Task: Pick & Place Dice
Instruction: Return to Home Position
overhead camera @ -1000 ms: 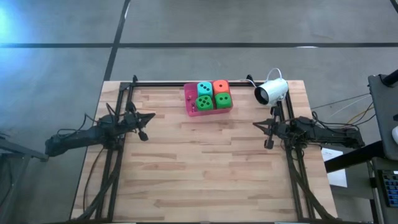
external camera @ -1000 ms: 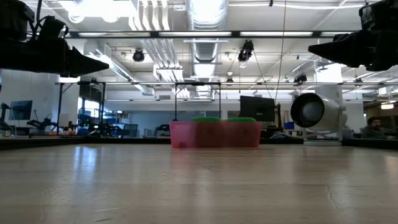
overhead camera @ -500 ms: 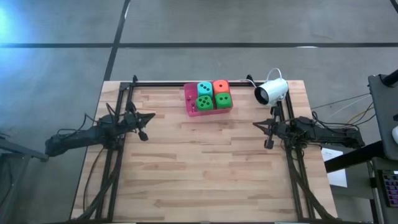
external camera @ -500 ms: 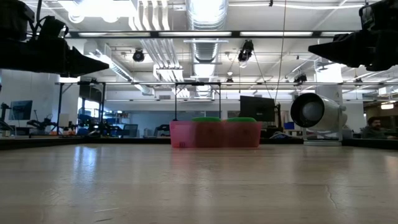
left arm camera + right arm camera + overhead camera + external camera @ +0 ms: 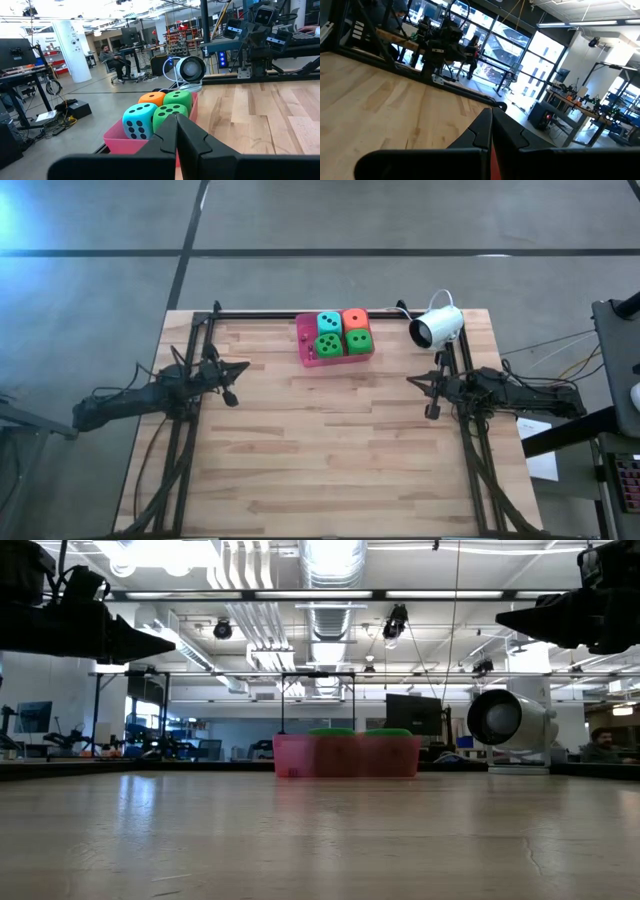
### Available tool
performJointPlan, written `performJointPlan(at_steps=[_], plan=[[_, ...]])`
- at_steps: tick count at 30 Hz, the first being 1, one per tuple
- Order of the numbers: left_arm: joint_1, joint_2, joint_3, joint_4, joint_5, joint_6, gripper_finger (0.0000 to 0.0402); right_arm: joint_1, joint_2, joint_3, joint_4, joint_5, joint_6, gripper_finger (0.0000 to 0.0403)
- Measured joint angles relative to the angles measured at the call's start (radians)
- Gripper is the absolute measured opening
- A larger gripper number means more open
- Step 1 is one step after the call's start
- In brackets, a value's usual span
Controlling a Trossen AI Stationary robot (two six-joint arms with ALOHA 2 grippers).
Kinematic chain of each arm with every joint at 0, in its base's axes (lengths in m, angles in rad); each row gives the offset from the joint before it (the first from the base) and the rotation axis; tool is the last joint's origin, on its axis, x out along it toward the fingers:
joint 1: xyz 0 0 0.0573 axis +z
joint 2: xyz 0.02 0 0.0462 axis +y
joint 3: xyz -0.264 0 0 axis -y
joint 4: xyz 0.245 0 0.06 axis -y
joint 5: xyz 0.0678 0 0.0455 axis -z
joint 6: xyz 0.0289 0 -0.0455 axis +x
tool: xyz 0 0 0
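All 4 dice sit in the pink bin at the far edge, left gripper and right gripper both pinched closed and empty out wide, so the only risk is a stray swing clipping that bin.

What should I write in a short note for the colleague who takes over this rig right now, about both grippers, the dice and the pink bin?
Grippers: the left gripper is shut and empty, raised over the left side of the table. The right gripper is shut and empty, raised over the right side.
Dice: the teal die, the orange die and the green dice sit in the pink bin at the far edge, beside the white camera.
Done: all four dice are in the bin.
Left: probably nothing to pick; only check that both arms are parked.
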Motion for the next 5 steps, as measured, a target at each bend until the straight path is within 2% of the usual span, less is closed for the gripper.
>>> performJointPlan(at_steps=[5], plan=[[0.000,0.000,0.000,0.000,0.000,0.000,0.0004,0.000,0.000,0.000,0.000,0.000,-0.001,0.0008]])
